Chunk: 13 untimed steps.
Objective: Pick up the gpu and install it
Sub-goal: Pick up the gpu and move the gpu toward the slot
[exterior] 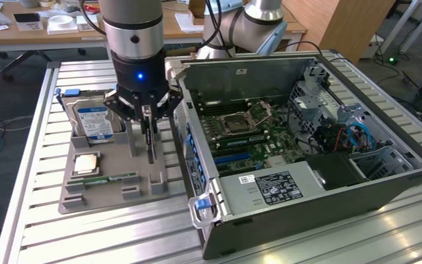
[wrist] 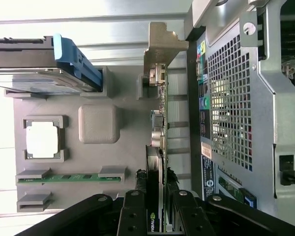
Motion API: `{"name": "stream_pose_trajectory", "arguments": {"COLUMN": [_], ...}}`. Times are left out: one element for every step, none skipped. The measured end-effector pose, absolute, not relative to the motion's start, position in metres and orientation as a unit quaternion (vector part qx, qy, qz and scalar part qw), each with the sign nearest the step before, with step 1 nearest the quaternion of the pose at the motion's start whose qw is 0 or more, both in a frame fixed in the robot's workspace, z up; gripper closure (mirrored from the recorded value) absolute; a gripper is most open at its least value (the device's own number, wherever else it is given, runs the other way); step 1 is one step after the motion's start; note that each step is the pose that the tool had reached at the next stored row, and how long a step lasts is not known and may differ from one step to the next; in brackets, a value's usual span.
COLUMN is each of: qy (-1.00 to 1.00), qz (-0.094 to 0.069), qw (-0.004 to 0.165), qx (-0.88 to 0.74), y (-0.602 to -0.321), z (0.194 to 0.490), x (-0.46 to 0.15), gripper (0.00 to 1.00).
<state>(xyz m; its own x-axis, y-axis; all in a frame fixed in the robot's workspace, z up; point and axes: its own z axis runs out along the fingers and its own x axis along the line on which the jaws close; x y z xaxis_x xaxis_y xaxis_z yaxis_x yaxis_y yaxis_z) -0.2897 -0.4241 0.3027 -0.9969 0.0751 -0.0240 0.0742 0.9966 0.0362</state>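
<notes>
My fingers [wrist: 133, 216] sit one on each broad face of the gpu [wrist: 157, 132]. The black pads look pressed against it with no gap showing, so I judge my gripper [exterior: 149, 137] clamped on the card rather than merely straddling it. The card stands on its thin edge directly under me, so there is no offset to close: it is between the fingertips, not beside them.

Its long axis runs parallel to the ported rear wall of the computer case [exterior: 328, 181], just outside that wall and close to it. From my grip the board stretches away to its silver bracket [wrist: 160, 49], which is the end farthest from my fingers. That end seems to rest against a post of the gray tray [wrist: 128, 152], so the card looks seated in its slot, not raised; I can't make out any gap under it.

The tray lies flat on the table beside the case, and the gpu takes the tray's lane nearest the case. Farther from the case than the card are the processor chip [wrist: 42, 140] in its frame and the narrow green memory stick [wrist: 69, 177], the chip lying flat and the stick standing on its long edge. Farthest out stands the hard drive [exterior: 94, 121], on edge.

On the other side of that wall, the case lies on its side with its panel off and the motherboard [exterior: 248, 132] facing up. The slots inside are across the wall from where I hold the card.
</notes>
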Motion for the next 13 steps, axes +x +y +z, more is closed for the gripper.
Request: {"name": "stream_pose_trajectory", "arguments": {"qy": [0.999,0.999,0.999,0.999,0.999,0.999,0.999,0.999,0.999,0.999,0.999,0.999,0.999], "qz": [0.018,0.018,0.018,0.018,0.018,0.018,0.018,0.018,0.018,0.018,0.018,0.018,0.018], "qw": [0.013,0.013,0.013,0.013,0.013,0.013,0.013,0.013,0.013,0.013,0.013,0.013,0.013], "qx": [0.037,0.037,0.037,0.037,0.037,0.037,0.037,0.037,0.037,0.037,0.037,0.037,0.037], "y": [-0.424,-0.424,-0.424,-0.424,-0.424,-0.424,-0.424,-0.424,-0.424,-0.424,-0.424,-0.424,-0.424], "z": [0.304,0.306,0.307,0.308,0.31,0.311,0.311,0.312,0.319,0.324,0.328,0.33,0.33], "x": [-0.29,-0.29,-0.29,-0.29,-0.29,-0.29,-0.29,-0.29,-0.29,-0.29,-0.29,-0.29,-0.29], "gripper": [0.74,0.74,0.74,0.74,0.74,0.74,0.74,0.74,0.74,0.74,0.74,0.74,0.74]}}
